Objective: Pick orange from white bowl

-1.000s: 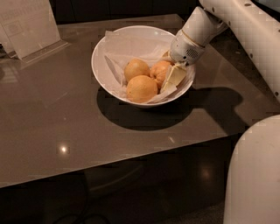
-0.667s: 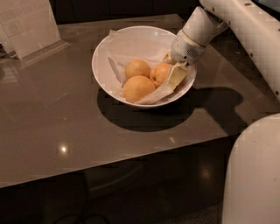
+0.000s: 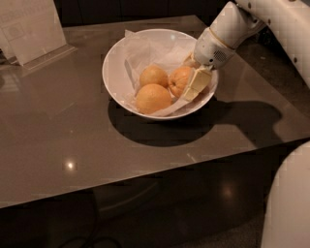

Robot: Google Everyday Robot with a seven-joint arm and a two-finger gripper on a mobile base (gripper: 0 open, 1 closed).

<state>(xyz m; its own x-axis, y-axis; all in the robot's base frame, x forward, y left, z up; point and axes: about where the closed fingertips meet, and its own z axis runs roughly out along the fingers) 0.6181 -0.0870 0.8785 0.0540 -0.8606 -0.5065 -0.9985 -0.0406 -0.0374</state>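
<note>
A broad, glossy grey-brown rectangular table [image 3: 72, 126] is filling most of the scene, and it is reflecting small points of light near its near left edge. A white, smooth-shelled robot arm [image 3: 271, 14] is reaching in from the far right corner and sloping down to the left, while a rounded white part of the robot's body [image 3: 290, 203] is standing at the near right, off the table. The large, wide, round glossy white bowl [image 3: 109, 77] is sitting on the table a little right of centre, towards the far side, and is casting a dark shadow [image 3: 160, 131] on the near side. A clear plastic sign stand holding a pale sheet [image 3: 31, 26] is standing at the far left corner, well apart from the bowl. Crumpled white paper [image 3: 150, 51] is lining the bowl and rising at its far side. Three fruits are lying together on the paper: a smooth bright-orange one [image 3: 153, 98] nearest, a paler, smaller yellowish orange [image 3: 154, 76] behind it, and the deep reddish orange [image 3: 180, 80] to their right, inside the bowl's right half. The cream-coloured gripper [image 3: 196, 82] is hanging down inside the bowl at its right rim, just beside the reddish orange and seemingly touching its right side; whether it is clasping the fruit or standing released cannot be told
</note>
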